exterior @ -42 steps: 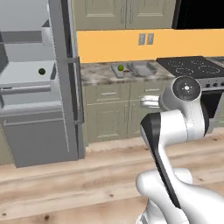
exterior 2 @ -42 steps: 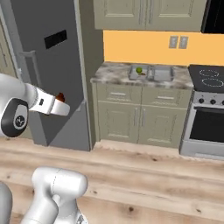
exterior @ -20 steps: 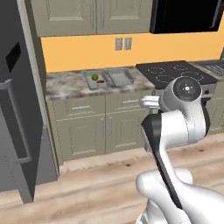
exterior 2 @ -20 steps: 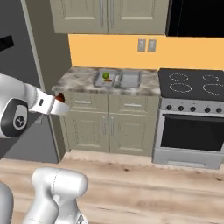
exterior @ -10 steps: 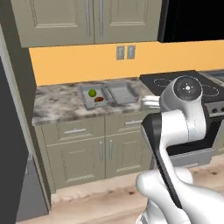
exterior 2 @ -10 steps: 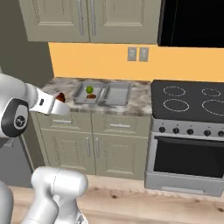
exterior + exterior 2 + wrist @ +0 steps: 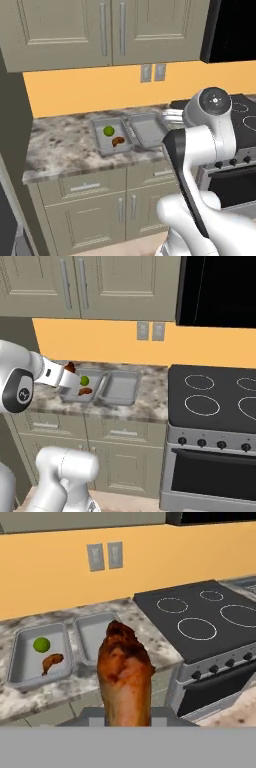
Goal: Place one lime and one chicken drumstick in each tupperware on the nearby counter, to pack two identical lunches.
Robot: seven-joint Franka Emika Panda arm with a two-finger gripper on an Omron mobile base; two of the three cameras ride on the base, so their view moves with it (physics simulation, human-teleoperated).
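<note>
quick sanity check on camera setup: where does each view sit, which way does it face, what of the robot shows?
Left base view: behind the arm's left, facing the counter; white arm lower right.
Right base view: behind the arm's right, facing counter and stovetop; arm at left, gripper holding a drumstick.
Hand view: on the hand, looking along the held drumstick toward both tupperware.
Shared: left tupperware with lime and drumstick, right tupperware.

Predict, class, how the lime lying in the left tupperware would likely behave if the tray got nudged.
The lime looks round and smooth, so it would probably roll. It lies loose beside the drumstick, not wedged, so little would stop it at first. The tupperware has a raised rim, which should likely keep it inside.
</note>
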